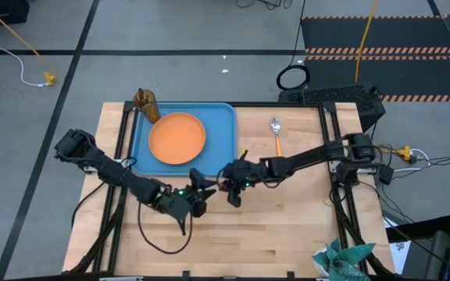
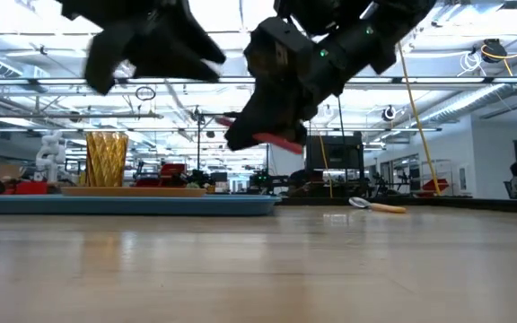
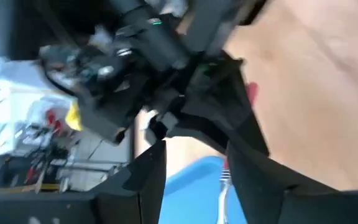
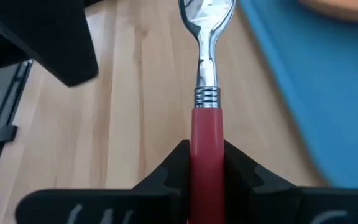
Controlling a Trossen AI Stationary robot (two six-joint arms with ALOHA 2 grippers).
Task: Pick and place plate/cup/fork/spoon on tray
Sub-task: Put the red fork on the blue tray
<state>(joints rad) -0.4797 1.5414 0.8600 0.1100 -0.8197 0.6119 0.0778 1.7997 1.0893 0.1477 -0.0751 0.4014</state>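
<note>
The light-blue tray lies at the far left of the table. The orange plate rests flat on it, and the amber cup stands upright at its far left corner. Right of the tray, the orange-handled spoon lies on the wood. Both grippers meet in the air off the tray's near right corner. My right gripper is shut on the red-handled fork. My left gripper is open, with the fork's metal end showing in its gap close to one finger. My right gripper pinches the fork's red handle between its two fingers. The fingers lie along the handle, and the silver neck and head stick out ahead of them toward the tray. The fork is lifted clear of the table, slanting a little upward toward its head.
A teal cloth lies at the table's near right corner. Bare wood stretches along the near side in front of both arms. Cables and a black ring lie on the floor beyond the far edge.
</note>
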